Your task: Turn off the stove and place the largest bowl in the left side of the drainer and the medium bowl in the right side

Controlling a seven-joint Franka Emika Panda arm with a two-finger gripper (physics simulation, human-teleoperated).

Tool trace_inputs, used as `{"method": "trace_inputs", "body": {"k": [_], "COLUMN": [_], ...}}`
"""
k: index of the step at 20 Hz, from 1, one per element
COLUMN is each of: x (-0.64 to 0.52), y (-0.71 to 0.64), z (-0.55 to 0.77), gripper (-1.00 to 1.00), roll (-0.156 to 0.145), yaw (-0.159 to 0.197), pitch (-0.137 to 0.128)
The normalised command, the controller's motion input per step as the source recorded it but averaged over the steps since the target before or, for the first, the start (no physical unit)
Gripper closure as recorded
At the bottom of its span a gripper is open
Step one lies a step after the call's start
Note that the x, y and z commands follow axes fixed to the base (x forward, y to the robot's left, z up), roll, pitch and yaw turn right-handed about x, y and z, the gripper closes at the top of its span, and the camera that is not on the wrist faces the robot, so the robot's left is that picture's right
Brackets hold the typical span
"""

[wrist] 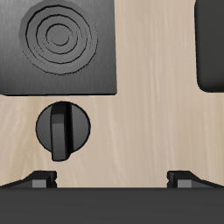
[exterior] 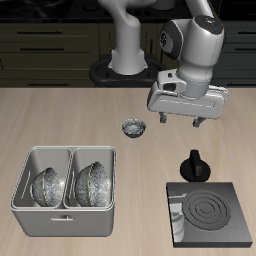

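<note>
Hovering above the surface [exterior: 60, 110], the tool [exterior: 185, 122] is seen with its two fingers spread wide and nothing between them; it is released. In the wrist view both fingertips [wrist: 39, 179] appear apart, the knob [wrist: 63, 129] lying ahead of them and offset toward one finger rather than centred in the gap. In the exterior view the knob [exterior: 193, 166] sits below the tool and slightly nearer the front edge of the surface. The knob's raised bar is seen running roughly along the line from the tool toward the stove [wrist: 58, 45], so a grasp would seem to need the fingers to straddle that bar.

The stove's [exterior: 210, 212] coil rings are dark, not glowing, in both views; it is judged that the stove may already be off, though this cannot be confirmed from the knob position.

The drainer [exterior: 66, 205] stands well apart from the tool, near the front edge. Each of its two compartments holds one bowl: the largest bowl [exterior: 92, 183] in one, the medium bowl [exterior: 46, 184] in the other. A tiny bowl [exterior: 133, 127] rests on the surface farther back.
</note>
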Motion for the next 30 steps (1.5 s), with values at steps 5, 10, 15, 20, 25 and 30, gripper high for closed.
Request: {"method": "trace_inputs", "body": {"k": [5,10,15,20,25,30], "x": [-0.05,0.14,0.19,-0.06,-0.18,0.04], "y": [0.41,0.17,0.06,0.09,0.1,-0.09], "z": [-0.01,-0.1,-0.2,-0.36,-0.19,-0.27], "gripper": [-1.0,-1.0,-1.0,-1.0,-1.0,-1.0], "roll": [0.021,0.026,0.006,0.028,0.055,-0.008], "yaw": [0.023,-0.011,-0.014,-0.015,0.0,0.011], "pitch": [-0.025,0.015,0.02,0.008,-0.021,0.019]}}
